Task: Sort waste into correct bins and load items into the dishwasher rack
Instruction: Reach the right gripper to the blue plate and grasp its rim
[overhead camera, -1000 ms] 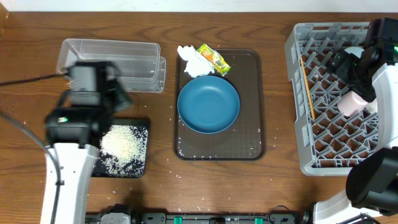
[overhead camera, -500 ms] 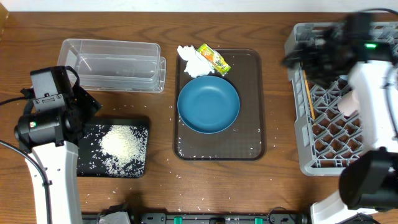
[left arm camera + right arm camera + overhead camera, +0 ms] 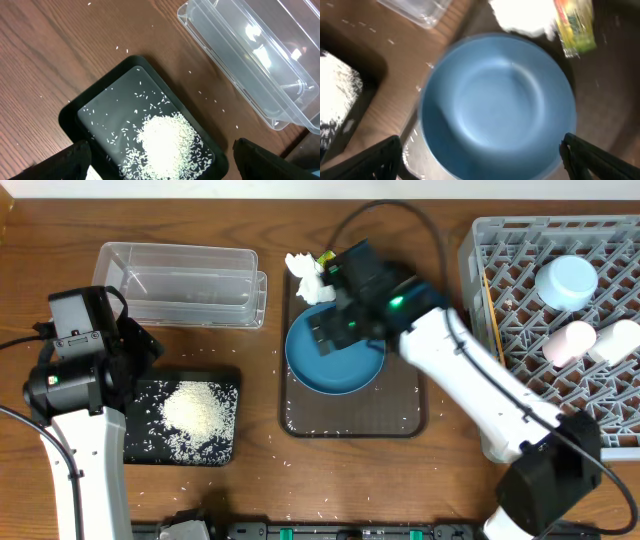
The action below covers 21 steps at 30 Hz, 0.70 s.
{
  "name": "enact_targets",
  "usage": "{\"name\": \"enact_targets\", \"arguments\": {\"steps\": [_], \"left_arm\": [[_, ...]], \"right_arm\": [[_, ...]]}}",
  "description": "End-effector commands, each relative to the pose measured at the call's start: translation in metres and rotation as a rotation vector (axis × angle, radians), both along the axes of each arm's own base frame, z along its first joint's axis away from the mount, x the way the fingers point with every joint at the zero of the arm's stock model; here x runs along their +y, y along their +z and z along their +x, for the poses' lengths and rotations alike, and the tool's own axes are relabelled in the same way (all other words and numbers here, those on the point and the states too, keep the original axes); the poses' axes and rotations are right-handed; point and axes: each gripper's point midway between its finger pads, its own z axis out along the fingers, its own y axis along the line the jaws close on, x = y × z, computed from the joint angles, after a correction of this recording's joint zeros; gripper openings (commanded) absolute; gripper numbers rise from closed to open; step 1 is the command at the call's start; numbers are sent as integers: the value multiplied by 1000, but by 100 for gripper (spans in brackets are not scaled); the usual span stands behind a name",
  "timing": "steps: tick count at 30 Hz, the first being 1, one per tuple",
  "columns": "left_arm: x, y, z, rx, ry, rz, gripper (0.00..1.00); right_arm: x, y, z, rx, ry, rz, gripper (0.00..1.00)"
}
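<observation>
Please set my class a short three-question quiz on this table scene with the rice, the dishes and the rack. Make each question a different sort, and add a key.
1. True or false: the pink cup is already in the dishwasher rack.
2. Where is the rice piled? A) clear tub B) black tray C) light blue bowl
3. Fill in: the open right gripper hovers over the dark blue ____.
Key: 1 true; 2 B; 3 bowl.

table (image 3: 300, 220): rack (image 3: 600, 400), tub (image 3: 180, 280), black tray (image 3: 225, 450) (grains (image 3: 118, 48))
</observation>
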Motion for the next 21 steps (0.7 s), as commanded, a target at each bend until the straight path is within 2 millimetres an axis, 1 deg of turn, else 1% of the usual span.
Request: {"name": "enact_targets", "arguments": {"steps": [1,2,4,6,10,12,14,16,18,20,21], "left_arm": [[2,4,1,-11,13,4,93],[2,4,1,-11,13,4,93],[2,4,1,-11,13,4,93],[2,4,1,-11,13,4,93],[2,4,1,-11,13,4,94],[2,4,1,-11,13,4,94],[2,4,1,-11,13,4,94],[2,4,1,-11,13,4,94],[2,4,1,-11,13,4,94],[2,4,1,-11,13,4,94],[2,4,1,-11,13,4,94]], "right_arm": [[16,4,1,-92,37,-42,99],[26,4,-2,-100,52,-32,97],[39,1,-7,-103,72,-23,94],[49,-10,-12,-85,80,-24,93],[59,-46,-21,-17,84,-67,88],[62,-67,-25,22,84,-96,88],[66,-84,-30,60,67,-105,85],[70,-91,-35,84,80,-101,81],[73,-95,-39,99,84,-104,73],[76,-99,-44,108,88,-110,70],[77,-101,-46,109,94,-112,70]]}}
